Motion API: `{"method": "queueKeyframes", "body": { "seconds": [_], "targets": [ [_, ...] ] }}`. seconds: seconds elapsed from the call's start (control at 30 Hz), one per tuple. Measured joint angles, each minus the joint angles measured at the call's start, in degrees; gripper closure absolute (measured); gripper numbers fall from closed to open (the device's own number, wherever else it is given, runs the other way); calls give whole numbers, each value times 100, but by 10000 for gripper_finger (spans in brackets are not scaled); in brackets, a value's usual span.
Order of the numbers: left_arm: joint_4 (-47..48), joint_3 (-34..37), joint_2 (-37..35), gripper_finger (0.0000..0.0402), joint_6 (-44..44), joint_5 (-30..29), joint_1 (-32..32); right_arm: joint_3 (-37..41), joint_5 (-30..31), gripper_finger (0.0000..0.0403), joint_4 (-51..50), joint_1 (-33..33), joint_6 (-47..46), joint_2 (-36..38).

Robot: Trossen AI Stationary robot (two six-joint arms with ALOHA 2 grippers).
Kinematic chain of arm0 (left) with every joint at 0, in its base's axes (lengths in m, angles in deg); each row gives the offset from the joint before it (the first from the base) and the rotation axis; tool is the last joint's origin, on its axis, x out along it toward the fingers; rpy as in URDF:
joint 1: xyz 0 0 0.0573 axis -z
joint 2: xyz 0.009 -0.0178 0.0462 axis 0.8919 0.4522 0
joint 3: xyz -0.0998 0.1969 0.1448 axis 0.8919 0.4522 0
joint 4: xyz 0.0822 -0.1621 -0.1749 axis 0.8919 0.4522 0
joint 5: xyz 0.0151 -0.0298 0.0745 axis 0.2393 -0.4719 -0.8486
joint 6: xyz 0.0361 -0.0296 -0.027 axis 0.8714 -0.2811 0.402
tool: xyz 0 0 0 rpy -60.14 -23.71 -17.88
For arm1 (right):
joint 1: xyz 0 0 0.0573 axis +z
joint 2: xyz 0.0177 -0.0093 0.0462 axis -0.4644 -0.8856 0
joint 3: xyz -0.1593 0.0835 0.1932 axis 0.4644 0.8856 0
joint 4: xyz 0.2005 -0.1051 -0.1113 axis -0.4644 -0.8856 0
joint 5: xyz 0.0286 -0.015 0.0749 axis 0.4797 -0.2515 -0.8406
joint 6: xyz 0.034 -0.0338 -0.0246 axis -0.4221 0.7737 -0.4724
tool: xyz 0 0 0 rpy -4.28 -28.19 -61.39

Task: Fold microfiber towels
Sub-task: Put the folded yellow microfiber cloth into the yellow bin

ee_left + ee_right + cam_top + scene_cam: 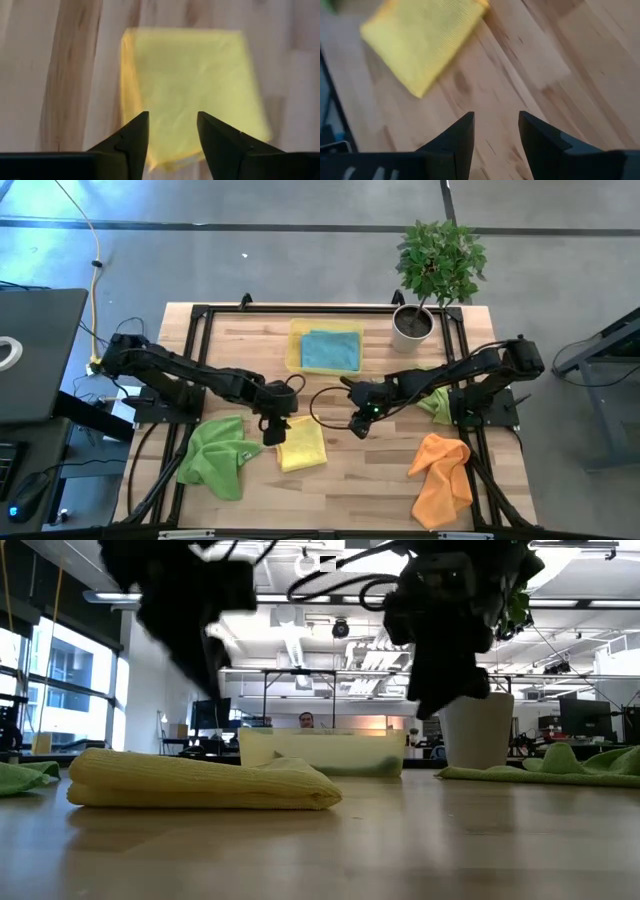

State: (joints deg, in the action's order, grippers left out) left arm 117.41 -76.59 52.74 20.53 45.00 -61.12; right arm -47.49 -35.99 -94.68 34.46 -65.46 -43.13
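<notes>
Farthest out on the left side of the worktop [330, 485], beyond the left hand [272, 430] on its outer side, a green towel [215, 457] lies rumpled and unfolded, partly over the frame rail. The left hand hangs just above the near edge of the yellow towel [301, 446], which sits as a compact folded square directly ahead of its fingers; from that arm's own camera the two fingers stand apart with nothing between them, the cloth lying flat just past their tips and squarely in line with the gap. The fold looks finished, so the next move probably turns on lifting this square away, and the left hand is the nearer of the two. Behind both hands, toward the far edge, the yellow tray [294, 345] holds a folded blue towel [330, 350], with bare wood between. The right hand [360, 423] hovers just beside the yellow towel's other edge, also spread open and empty, over bare wood. Past it lies a second green towel [436, 402], mostly hidden under the right arm, so its shape is hard to judge. An orange towel [440, 475] is heaped at the right edge, and a potted plant [432, 275] stands at the far right corner.
</notes>
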Motion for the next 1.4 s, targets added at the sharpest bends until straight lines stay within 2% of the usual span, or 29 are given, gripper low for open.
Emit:
{"method": "queueKeyframes", "body": {
  "seconds": [0.2, 0.33, 0.53, 0.63, 0.77, 0.83, 1.0, 1.3, 1.4],
  "targets": [
    [-426, -25, 796, 182, -18, -45, -186, 2, -94, 256, -771, 1, 14, 101],
    [-696, -32, 1211, 161, -20, -46, -293, 1, -94, 256, -1165, -1, 27, 219],
    [-1070, -36, 1535, 160, 139, 213, -297, 0, -90, 256, -1449, 0, 153, 350],
    [-1171, -44, 1625, 159, 276, 78, -210, 1, -70, 256, -1596, 0, 171, 374],
    [-1259, -43, 1734, 159, 562, -391, -67, 0, -13, 256, -1640, 0, 161, 374],
    [-1243, -43, 1738, 163, 633, -383, -26, 0, 18, 256, -1644, -1, 153, 374],
    [-1150, -51, 1793, 209, 728, -503, 95, 0, 92, 256, -1679, -1, 18, 374],
    [-1199, -47, 1795, 379, 724, -405, -55, 0, 238, 256, -2004, 2, -254, 374],
    [-1149, -81, 1706, 390, 754, -369, -158, 0, 293, 256, -2203, 1, -283, 374]
  ]
}}
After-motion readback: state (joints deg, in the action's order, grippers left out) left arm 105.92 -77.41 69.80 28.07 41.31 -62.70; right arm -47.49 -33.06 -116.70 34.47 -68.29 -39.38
